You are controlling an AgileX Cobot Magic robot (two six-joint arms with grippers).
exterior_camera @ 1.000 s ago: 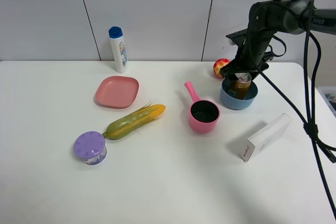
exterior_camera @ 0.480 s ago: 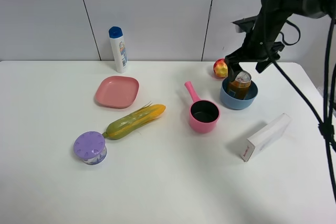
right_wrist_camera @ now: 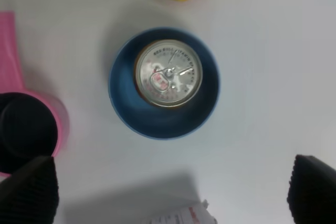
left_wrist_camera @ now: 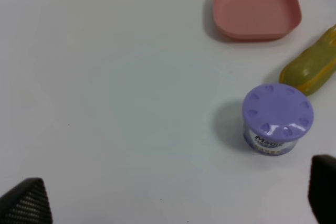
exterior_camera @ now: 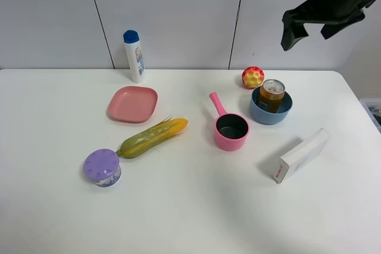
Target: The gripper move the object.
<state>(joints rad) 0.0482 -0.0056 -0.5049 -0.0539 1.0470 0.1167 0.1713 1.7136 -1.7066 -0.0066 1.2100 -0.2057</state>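
The can [exterior_camera: 272,94] is seen upright inside the blue bowl [exterior_camera: 283,113] near the desk's far right corner, the right gripper [exterior_camera: 309,23] held wide and empty high above it; placement judged done, retreat next.

- Bright, even overhead light; soft, faint shadows on the table [exterior_camera: 178,206].
- Wrist views slightly soft; dark fingertips [right_wrist_camera: 31,192] blurred at 5 and 7 o'clock.
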